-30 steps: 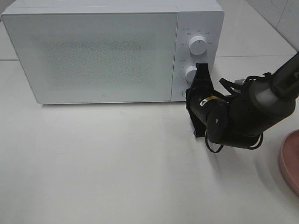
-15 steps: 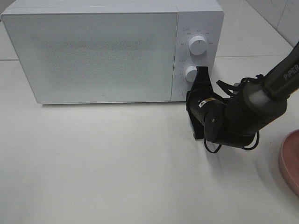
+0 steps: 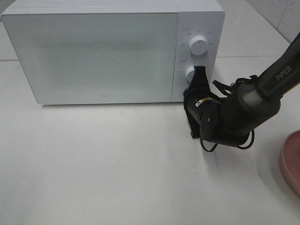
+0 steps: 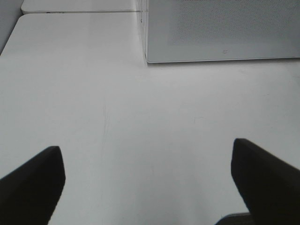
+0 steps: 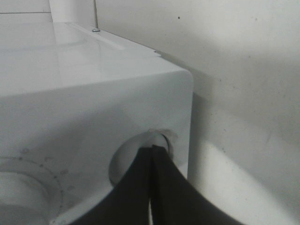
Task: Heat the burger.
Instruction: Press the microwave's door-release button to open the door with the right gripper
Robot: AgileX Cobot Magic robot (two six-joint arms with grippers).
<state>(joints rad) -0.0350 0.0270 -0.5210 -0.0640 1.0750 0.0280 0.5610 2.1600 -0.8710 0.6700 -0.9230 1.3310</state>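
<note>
A white table (image 3: 117, 173) is occupied at the back by a microwave (image 3: 93, 56) whose door is shut. The right arm (image 3: 243, 110) is stretched to its control panel. A pink plate (image 3: 291, 161) is cut off by the picture's right edge. Two knobs, upper (image 3: 198, 45) and lower (image 3: 191, 73), are seen on the panel. The right gripper (image 5: 152, 149) is closed, its tips against the lower knob. The left gripper (image 4: 150, 187) is held wide apart above bare table, nothing between its fingers. The burger's place cannot be told.
</note>
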